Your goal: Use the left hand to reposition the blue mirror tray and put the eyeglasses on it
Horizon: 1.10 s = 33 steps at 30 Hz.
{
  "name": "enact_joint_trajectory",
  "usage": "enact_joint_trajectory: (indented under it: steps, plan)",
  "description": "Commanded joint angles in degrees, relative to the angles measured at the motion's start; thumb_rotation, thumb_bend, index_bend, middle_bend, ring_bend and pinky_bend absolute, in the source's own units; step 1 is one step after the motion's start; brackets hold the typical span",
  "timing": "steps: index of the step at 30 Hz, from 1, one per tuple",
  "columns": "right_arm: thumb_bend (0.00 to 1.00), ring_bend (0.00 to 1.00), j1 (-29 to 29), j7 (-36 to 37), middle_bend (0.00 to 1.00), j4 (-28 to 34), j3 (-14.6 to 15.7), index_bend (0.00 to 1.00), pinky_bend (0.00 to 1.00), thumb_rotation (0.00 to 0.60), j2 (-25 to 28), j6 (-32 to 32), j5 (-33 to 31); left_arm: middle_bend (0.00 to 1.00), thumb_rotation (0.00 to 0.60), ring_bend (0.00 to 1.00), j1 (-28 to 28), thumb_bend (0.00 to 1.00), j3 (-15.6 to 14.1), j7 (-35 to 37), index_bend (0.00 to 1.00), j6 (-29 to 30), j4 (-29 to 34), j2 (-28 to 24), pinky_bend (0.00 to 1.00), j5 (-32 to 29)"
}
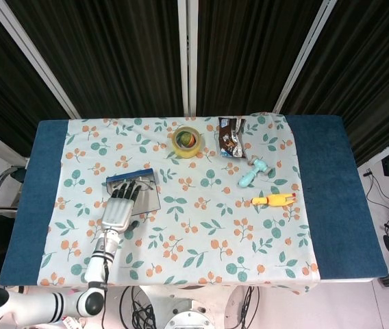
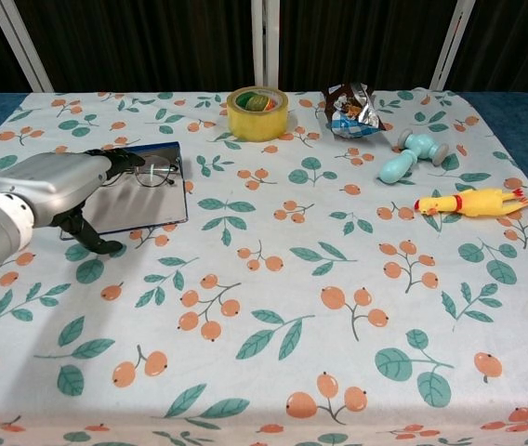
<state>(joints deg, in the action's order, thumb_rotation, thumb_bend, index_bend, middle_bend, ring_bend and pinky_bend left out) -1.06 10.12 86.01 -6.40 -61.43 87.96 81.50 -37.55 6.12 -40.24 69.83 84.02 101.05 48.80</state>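
The blue mirror tray (image 1: 149, 197) (image 2: 141, 210) lies flat on the floral cloth at the left side of the table. The eyeglasses (image 2: 159, 170) (image 1: 144, 183) rest on its far half, lenses up. My left hand (image 1: 118, 206) (image 2: 58, 187) hovers over the tray's near-left part with the fingers stretched toward the glasses and holding nothing. In the chest view the fingertips overlap the glasses' left lens; I cannot tell whether they touch it. The right hand shows in neither view.
A yellow tape roll (image 1: 186, 141) (image 2: 257, 112) and a snack bag (image 1: 231, 136) (image 2: 350, 107) stand at the back. A teal toy hammer (image 1: 252, 171) (image 2: 411, 153) and a yellow rubber chicken (image 1: 273, 199) (image 2: 468, 202) lie at the right.
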Motion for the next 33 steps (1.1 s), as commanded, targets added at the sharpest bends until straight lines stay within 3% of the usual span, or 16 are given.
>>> enact_joint_trajectory:
  steps: [1,7,12,18,23,33]
  plan:
    - [0.19,0.00,0.1,0.0,0.00,-0.1,0.0,0.00,0.00,0.600,0.0,-0.2,-0.1,0.00,0.600,0.04,-0.4,0.18,0.8,-0.9,0.00,-2.1,-1.4,0.6,0.16,-2.0]
    - [0.19,0.00,0.3,-0.2,0.00,-0.3,-0.1,0.00,0.00,0.600,-0.2,-0.7,-0.4,0.00,0.600,0.04,-1.4,0.18,2.3,-2.2,0.00,-4.0,-3.6,1.3,0.16,-4.2]
    - [0.20,0.00,0.4,-0.3,0.00,-0.4,-0.1,0.00,0.00,0.600,-0.3,-0.9,-0.6,0.00,0.600,0.04,-1.5,0.18,3.0,-1.1,0.01,-2.9,-6.2,2.4,0.16,-2.3]
    - [0.19,0.00,0.3,-0.9,0.00,-0.1,0.0,0.00,0.00,0.600,-0.1,-0.8,-0.5,0.00,0.600,0.04,-1.3,0.35,2.7,2.5,0.13,-0.8,-15.5,6.5,0.16,3.5]
    - [0.19,0.00,-0.1,-1.1,0.00,0.1,-0.1,0.00,0.00,0.600,0.2,-0.4,-0.7,0.00,0.600,0.04,-1.2,0.45,3.1,2.7,0.28,-1.7,-21.9,9.2,0.16,4.1]
    - [0.19,0.00,-0.1,-1.3,0.00,0.4,-0.3,0.00,0.00,0.600,0.6,-0.3,-0.7,0.00,0.600,0.04,-1.2,0.50,6.3,7.0,0.46,-4.1,-25.6,10.4,0.16,5.2]
